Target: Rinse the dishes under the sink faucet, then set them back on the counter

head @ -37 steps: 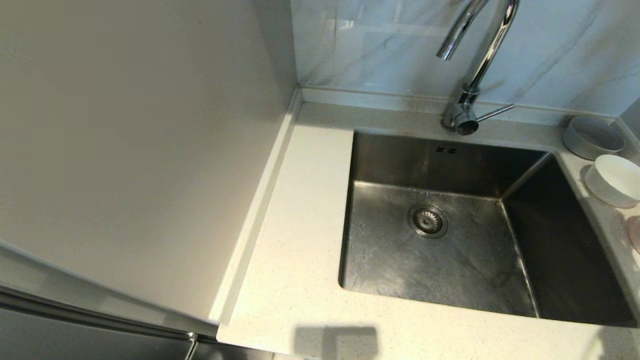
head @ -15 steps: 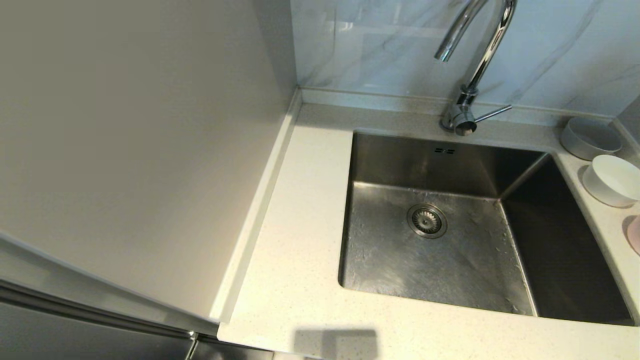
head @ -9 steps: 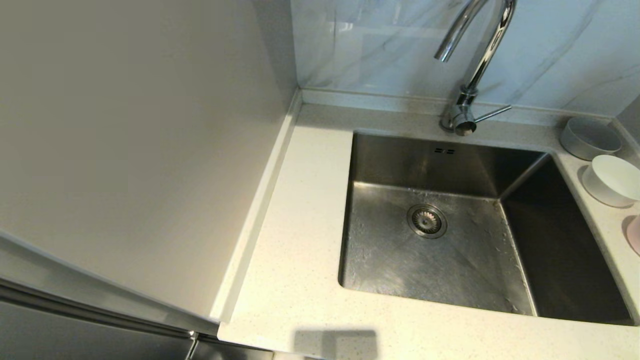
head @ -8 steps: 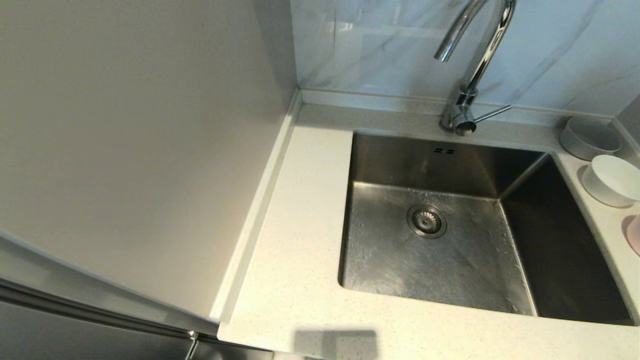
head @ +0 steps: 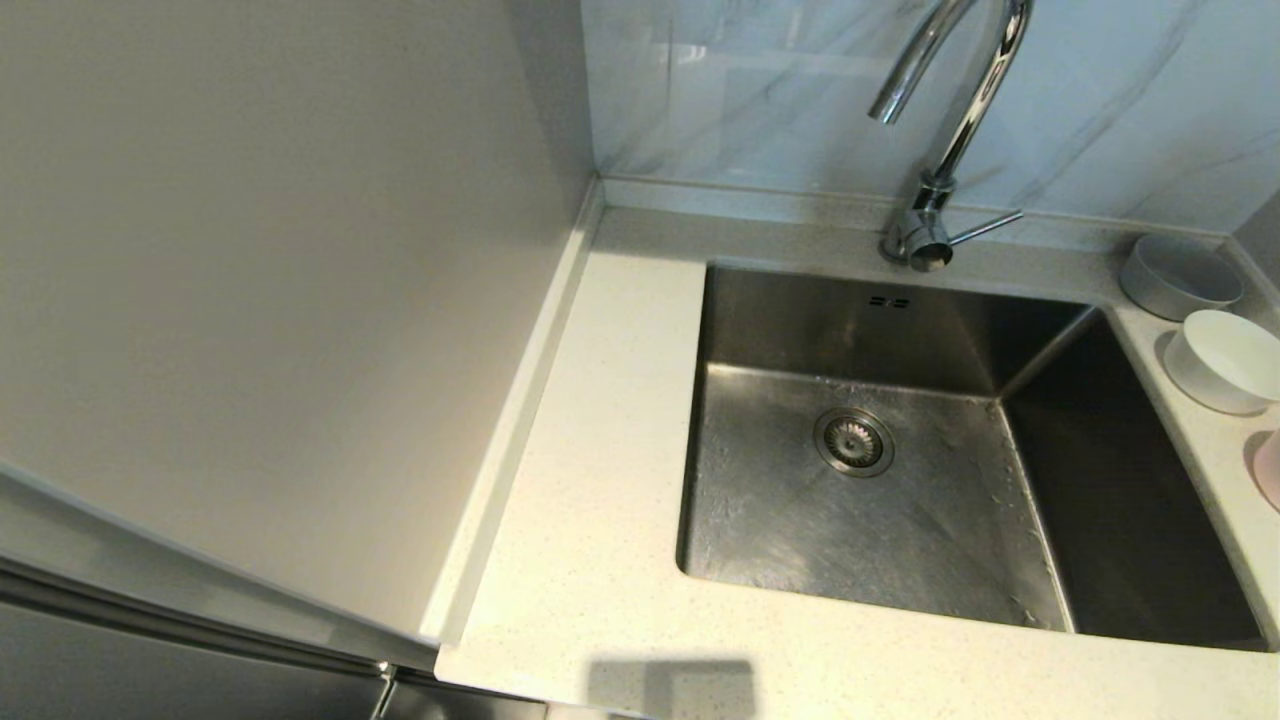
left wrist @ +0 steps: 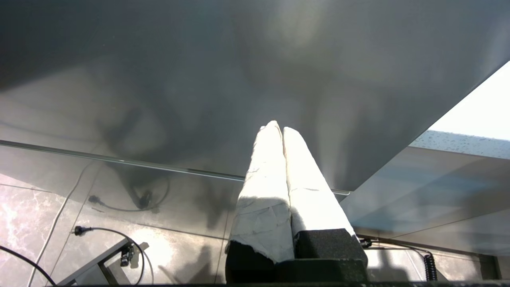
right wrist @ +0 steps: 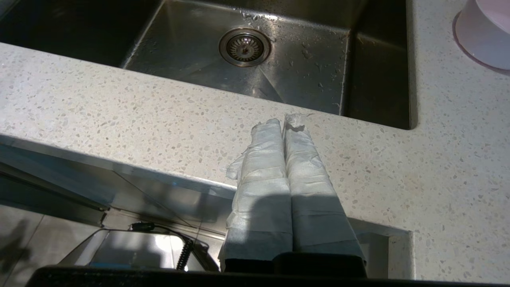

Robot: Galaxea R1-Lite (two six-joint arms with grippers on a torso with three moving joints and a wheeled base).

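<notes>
Three bowls stand on the counter [head: 600,480] right of the sink [head: 900,330]: a grey-white bowl [head: 1180,276] at the back, a white bowl [head: 1222,360] in front of it, and a pale pink bowl [head: 1270,468] cut off by the head view's edge, also showing as the pink bowl [right wrist: 484,32] in the right wrist view. The faucet [head: 950,130] rises behind the basin, which holds nothing but its drain strainer [head: 853,441]. Neither arm shows in the head view. My right gripper [right wrist: 282,120] is shut and empty, low before the counter's front edge. My left gripper [left wrist: 277,126] is shut and empty beside a grey panel.
A tall beige cabinet side [head: 280,300] walls off the counter's left. Marble-look tiles [head: 1100,100] back the sink. Water drops speckle the basin floor [right wrist: 303,52]. Floor tiles and cables [left wrist: 99,235] lie below the left gripper.
The head view shifted slightly at first, so the bowls sit a little further left; since one second ago nothing has moved. No water runs from the faucet.
</notes>
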